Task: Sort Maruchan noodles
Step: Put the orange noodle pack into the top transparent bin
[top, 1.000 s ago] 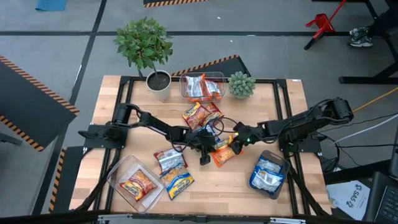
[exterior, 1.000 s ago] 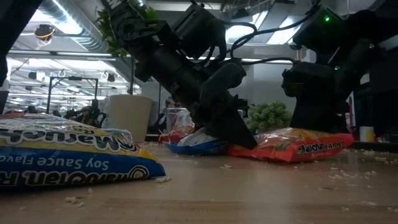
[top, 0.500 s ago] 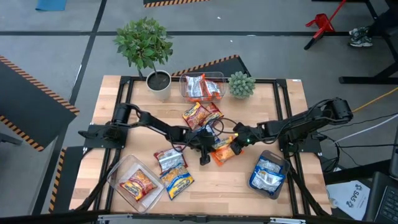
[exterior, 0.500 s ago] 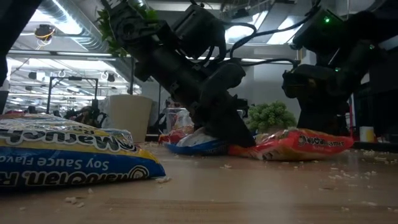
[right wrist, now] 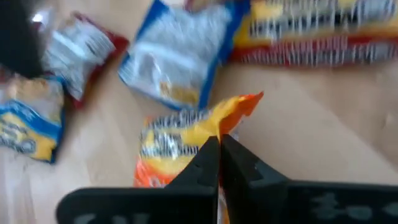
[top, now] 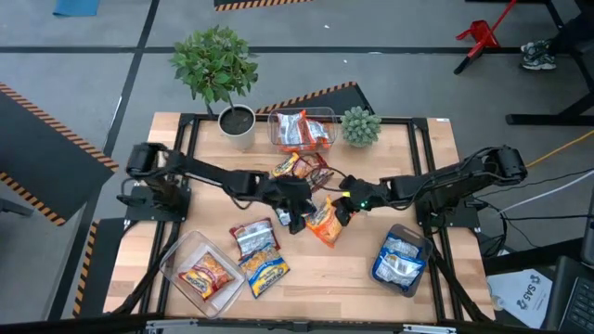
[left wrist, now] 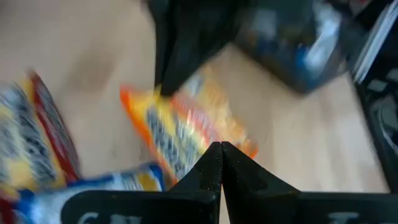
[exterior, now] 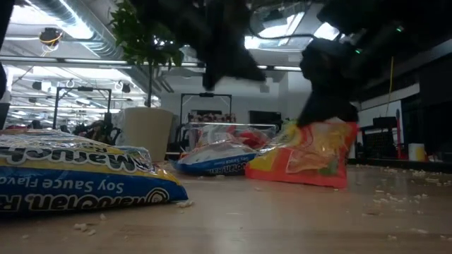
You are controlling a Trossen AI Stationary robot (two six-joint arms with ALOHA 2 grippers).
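An orange noodle packet [top: 325,224] stands tipped up at the table's middle, held by my right gripper [top: 342,211], which is shut on it; it also shows in the low view [exterior: 311,152]. My left gripper [top: 293,219] is shut and empty, raised above a blue-and-white packet [exterior: 212,159] that lies flat on the table just left of the orange one. In the left wrist view the shut fingertips [left wrist: 221,149] hover over the orange packet [left wrist: 186,130]. My right gripper pinches the orange packet by an upper corner [right wrist: 233,106] between its two fingers, coming slanting down from the table's right. The packet hangs tilted below the fingers, its lower edge [exterior: 296,180] on the table.
Red-and-yellow packets [top: 297,169] lie farther back, two more [top: 258,252] nearer the front. Clear tubs stand at the back [top: 302,130], front left [top: 200,269] and front right [top: 401,260], each holding packets. Two potted plants [top: 237,121] [top: 359,125] stand at the far edge.
My left gripper has risen off the packets and drawn back a little toward the left, uncovering the blue-and-white packet. My right gripper has gone up and slightly left with the orange packet's corner; the packet has tipped from lying flat to standing on its lower edge.
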